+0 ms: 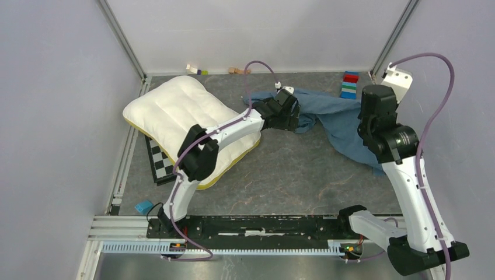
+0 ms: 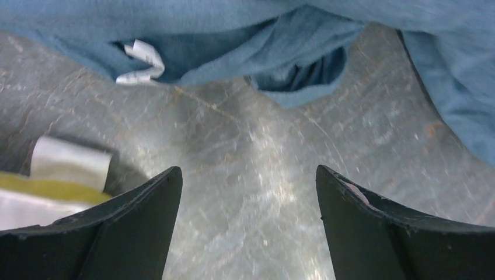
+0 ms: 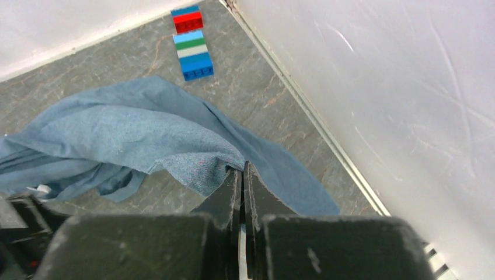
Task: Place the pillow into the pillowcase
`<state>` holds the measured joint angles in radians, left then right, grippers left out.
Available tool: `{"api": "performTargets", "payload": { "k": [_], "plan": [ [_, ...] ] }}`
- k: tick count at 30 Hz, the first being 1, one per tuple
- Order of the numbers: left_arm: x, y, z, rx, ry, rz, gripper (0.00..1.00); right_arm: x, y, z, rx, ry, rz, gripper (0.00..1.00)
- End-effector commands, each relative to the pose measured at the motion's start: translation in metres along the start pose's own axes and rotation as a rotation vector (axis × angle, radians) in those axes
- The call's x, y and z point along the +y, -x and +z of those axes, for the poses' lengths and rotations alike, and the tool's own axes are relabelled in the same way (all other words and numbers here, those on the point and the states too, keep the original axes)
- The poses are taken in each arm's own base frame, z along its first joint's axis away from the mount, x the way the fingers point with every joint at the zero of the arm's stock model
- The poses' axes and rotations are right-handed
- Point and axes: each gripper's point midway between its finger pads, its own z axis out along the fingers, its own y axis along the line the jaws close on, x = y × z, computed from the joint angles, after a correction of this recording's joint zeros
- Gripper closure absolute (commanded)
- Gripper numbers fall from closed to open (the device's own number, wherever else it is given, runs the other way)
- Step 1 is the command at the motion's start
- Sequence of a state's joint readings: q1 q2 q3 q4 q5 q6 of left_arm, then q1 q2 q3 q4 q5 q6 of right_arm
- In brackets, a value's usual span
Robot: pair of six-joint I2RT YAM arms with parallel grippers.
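No text, number, brand or sign can be read anywhere. The white sewn-in tag [image 2: 139, 61] at the opening of the pillowcase [image 2: 233, 35] is curled and shows no legible print. The white fabric label [image 2: 70, 163] just beside the yellow edge of the pillow [image 2: 35, 188] is blurred, and nothing on it can be made out.

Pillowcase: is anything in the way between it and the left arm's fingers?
No, nothing visible. Only bare table lies between the open left fingers and the pillowcase, whose edge is just ahead.
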<state>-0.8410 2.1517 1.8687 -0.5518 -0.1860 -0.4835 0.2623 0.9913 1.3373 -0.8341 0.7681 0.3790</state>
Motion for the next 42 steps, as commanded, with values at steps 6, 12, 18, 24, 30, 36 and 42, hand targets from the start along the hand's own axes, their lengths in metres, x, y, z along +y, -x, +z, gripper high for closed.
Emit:
{"api": "performTargets", "payload": {
  "k": [6, 12, 18, 24, 30, 36, 42],
  "plan": [
    [-0.012, 0.043, 0.062, -0.134, 0.035, -0.054, 0.10, 0.018, 0.052, 0.020, -0.037, -0.034, -0.038, 1.00],
    [-0.008, 0.038, 0.097, -0.153, 0.090, -0.105, 0.17, 0.028, 0.056, 0.048, 0.003, -0.026, -0.029, 1.00],
    [-0.012, 0.041, 0.083, -0.133, 0.061, -0.060, 0.81, 0.008, 0.070, 0.077, 0.008, -0.072, 0.006, 1.00],
    [0.019, 0.072, -0.014, -0.191, 0.111, 0.007, 0.98, -0.027, 0.097, 0.105, 0.009, -0.141, 0.084, 1.00],
    [0.044, 0.089, -0.127, -0.240, 0.100, 0.043, 0.98, -0.063, 0.142, 0.104, -0.062, -0.187, 0.151, 1.00],
    [0.049, 0.068, -0.209, -0.256, -0.011, 0.067, 0.98, -0.097, 0.167, 0.076, -0.144, -0.207, 0.176, 1.00],
    [0.039, 0.055, -0.273, -0.288, -0.178, 0.099, 0.98, -0.118, 0.201, 0.009, -0.290, -0.220, 0.182, 1.00]
  ]
}}
